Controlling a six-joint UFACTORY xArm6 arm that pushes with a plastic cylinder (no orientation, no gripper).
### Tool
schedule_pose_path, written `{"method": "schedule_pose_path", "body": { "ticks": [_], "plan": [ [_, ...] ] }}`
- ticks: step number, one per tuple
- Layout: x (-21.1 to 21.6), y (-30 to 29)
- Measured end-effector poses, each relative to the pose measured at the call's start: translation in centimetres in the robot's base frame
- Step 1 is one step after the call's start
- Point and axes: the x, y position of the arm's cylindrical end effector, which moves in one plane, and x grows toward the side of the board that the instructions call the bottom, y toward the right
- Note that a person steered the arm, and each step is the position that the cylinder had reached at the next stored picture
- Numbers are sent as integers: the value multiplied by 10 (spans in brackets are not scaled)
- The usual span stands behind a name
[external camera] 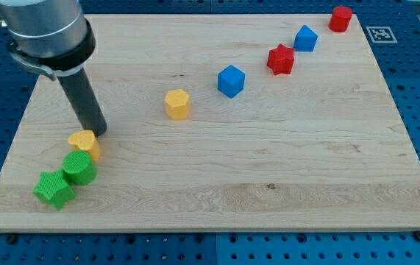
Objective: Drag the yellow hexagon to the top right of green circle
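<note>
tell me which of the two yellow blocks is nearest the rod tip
The yellow block just above the green circle, at the view's lower left: my tip is right beside it. The other yellow hexagon sits apart toward the board's middle.

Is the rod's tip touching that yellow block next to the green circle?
Cannot tell. In the camera view my tip meets the yellow block's upper right edge, no gap visible, contact unconfirmed.

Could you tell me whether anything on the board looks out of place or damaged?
Nothing stands out. All blocks sit upright on the wooden board; my tip is right by the yellow block beside the green circle.
</note>
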Motion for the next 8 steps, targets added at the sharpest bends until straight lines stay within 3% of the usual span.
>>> {"method": "schedule_pose_path", "body": {
  "ticks": [1,2,3,4,5,8],
  "plan": [
    [-2,-1],
    [-47,6],
    [-83,58],
    [-89,133],
    [-80,169],
    [-30,103]
  ]
}}
